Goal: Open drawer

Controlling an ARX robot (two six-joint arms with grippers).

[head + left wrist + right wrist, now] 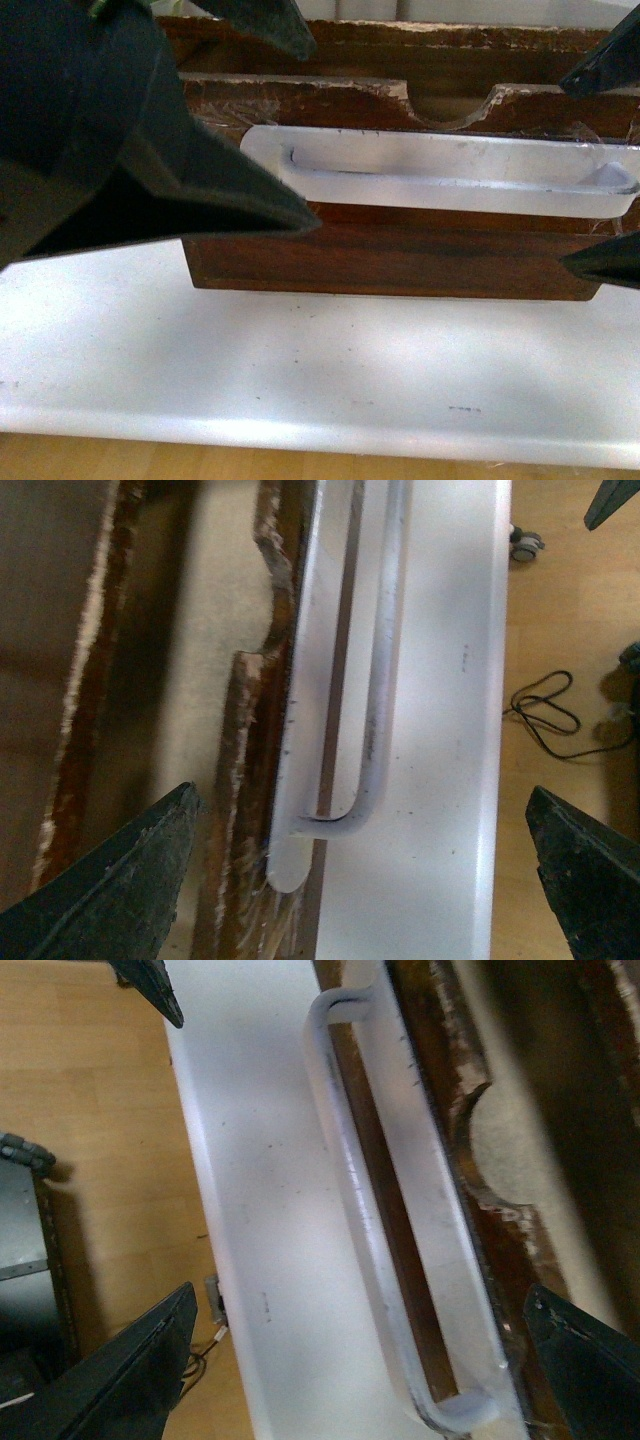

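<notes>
The drawer point(400, 262) has a dark brown, scratched wooden front with a half-round notch point(452, 108) in its top edge. A long white handle point(440, 178) is fixed across it. My left gripper point(305, 128) is open and straddles the handle's left end; one dark finger point(150, 180) fills the left of the front view. In the left wrist view that handle end point(372, 780) lies between the spread fingers point(120, 880). My right gripper point(588, 165) is open around the handle's right end point(450, 1405). Neither gripper touches the handle.
The drawer sits above a white tabletop point(300, 370) whose front edge meets a wooden floor point(200, 462). More dark, worn wood point(420, 45) runs behind the drawer. A black cable point(545, 715) and a caster wheel point(527, 545) lie on the floor.
</notes>
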